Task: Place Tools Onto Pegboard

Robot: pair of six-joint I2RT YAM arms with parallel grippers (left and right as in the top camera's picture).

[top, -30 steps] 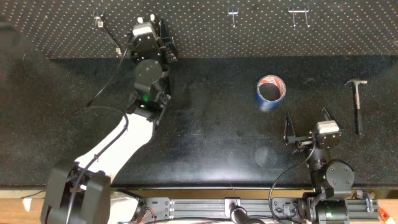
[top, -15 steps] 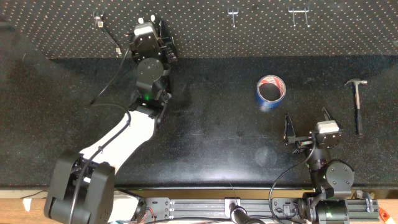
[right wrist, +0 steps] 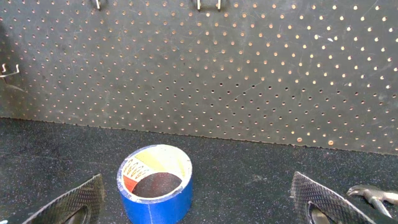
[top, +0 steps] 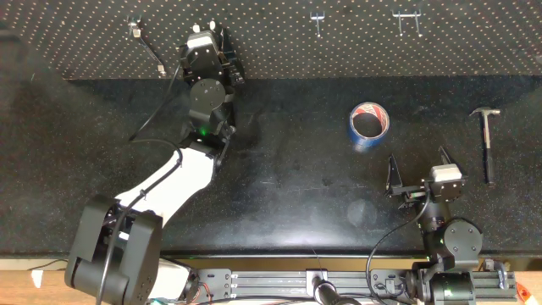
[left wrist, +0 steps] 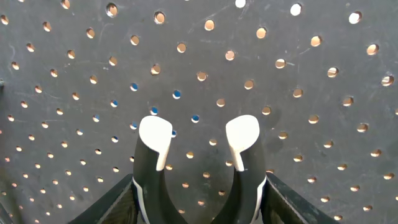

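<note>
A pair of pliers [left wrist: 155,140] with black handles and white tips is pressed up against the pegboard [left wrist: 298,74]. My left gripper [left wrist: 199,190] is shut on both handles, and the jaw end of the tool is hidden behind it. From above, the left gripper [top: 210,49] sits at the board's lower edge, left of centre. A blue tape roll [top: 369,124] stands on the black mat, and a hammer [top: 487,144] lies at the far right. My right gripper [top: 417,174] is open and holds nothing, just short of the tape roll [right wrist: 155,183].
Metal hooks stick out of the pegboard: one at the left [top: 135,30] with a thin black item hanging from it, two more further right [top: 318,17] [top: 407,19]. The hammer head [right wrist: 373,196] lies by my right finger.
My left gripper with the pliers has shifted slightly down along the pegboard. The right arm, tape roll and hammer have stayed put.
</note>
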